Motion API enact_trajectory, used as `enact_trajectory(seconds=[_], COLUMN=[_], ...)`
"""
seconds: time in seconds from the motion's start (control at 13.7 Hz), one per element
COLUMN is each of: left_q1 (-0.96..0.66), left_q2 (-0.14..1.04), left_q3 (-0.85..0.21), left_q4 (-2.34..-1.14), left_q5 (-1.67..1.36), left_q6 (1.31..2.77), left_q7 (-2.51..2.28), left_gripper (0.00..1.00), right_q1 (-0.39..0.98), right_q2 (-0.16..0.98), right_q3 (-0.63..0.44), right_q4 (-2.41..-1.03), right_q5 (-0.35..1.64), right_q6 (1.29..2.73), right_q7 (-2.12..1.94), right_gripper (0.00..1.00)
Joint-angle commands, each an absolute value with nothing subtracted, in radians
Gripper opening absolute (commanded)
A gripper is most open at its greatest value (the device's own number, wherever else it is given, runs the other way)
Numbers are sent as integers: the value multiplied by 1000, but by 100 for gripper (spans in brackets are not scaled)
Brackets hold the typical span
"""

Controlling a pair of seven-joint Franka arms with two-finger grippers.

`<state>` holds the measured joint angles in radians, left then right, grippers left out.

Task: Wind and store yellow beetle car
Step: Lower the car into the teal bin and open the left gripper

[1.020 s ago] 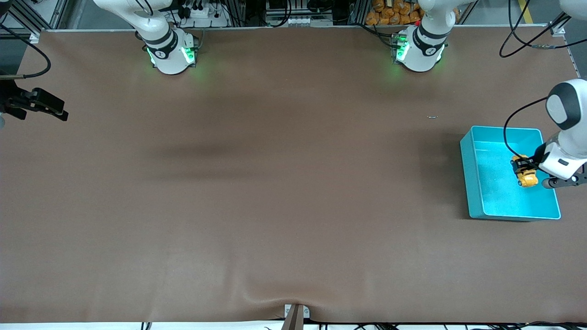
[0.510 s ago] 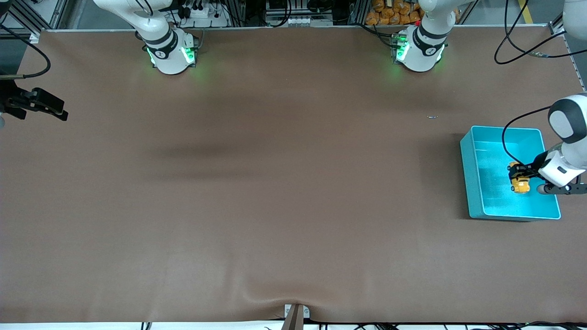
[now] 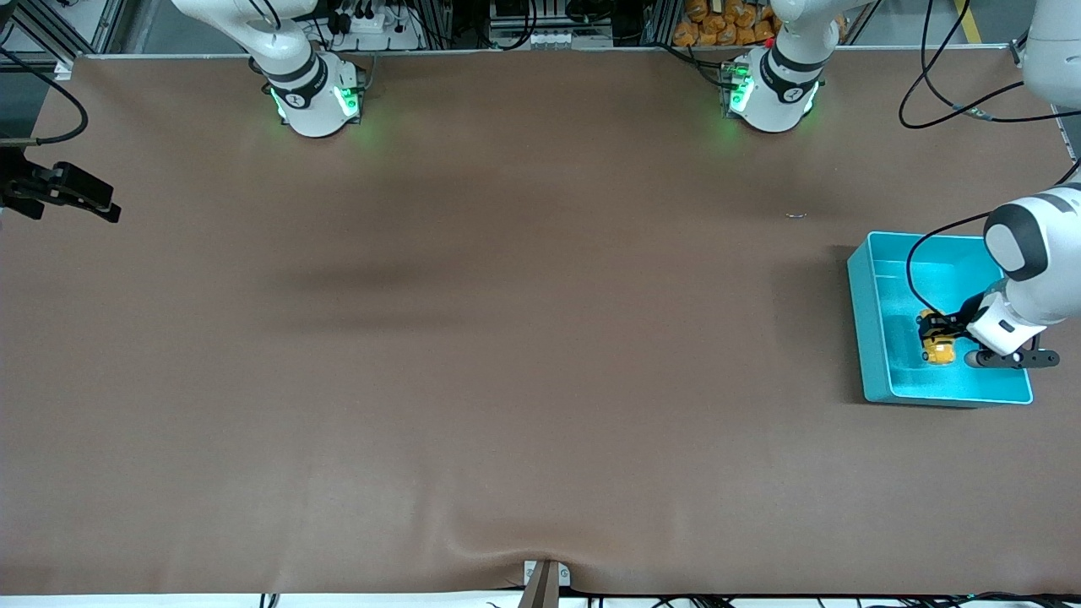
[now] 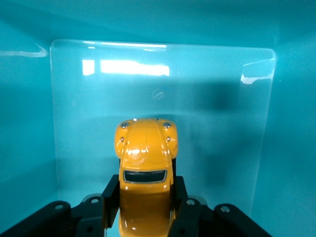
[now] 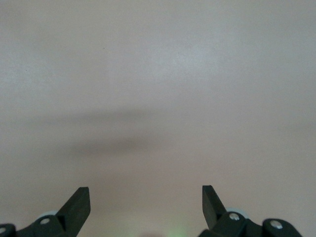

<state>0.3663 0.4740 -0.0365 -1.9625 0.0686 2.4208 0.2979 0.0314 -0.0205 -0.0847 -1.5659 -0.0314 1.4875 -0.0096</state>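
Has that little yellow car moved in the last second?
Yes. Held by the left gripper, the yellow beetle car has shifted over the teal bin toward its wall at the right arm's side and slightly nearer the front camera.

The front view looks down from high across the table [image 3: 524, 355], facing the two arm bases along its top edge, and takes in the whole tabletop with the teal bin [image 3: 870, 338] at the left arm's end. The left wrist view sits close above that bin [image 4: 29, 123], looking straight into it past the left gripper [image 4: 145, 207]; both views share the bin. The right wrist view looks closely at bare table [image 5: 158, 98] past the right gripper [image 5: 146, 205].
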Motion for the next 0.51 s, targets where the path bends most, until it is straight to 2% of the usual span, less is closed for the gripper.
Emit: enact_trajectory(seconds=[0.0, 0.44], left_q1=[371, 368], left_q2=[483, 523], left_q3=[-40, -38], left_q4=[-1954, -1953], left_q5=[61, 63], left_q6=[2437, 2473], left_q7=[328, 336], left_gripper=[0, 0], right_q1=[18, 18], right_q2=[-34, -34], right_q3=[-75, -77], right_q4=[-1572, -1572], right_q5=[-44, -44], right_q6=[1480, 1480], right_q7=[-21, -21], right_gripper=[100, 100])
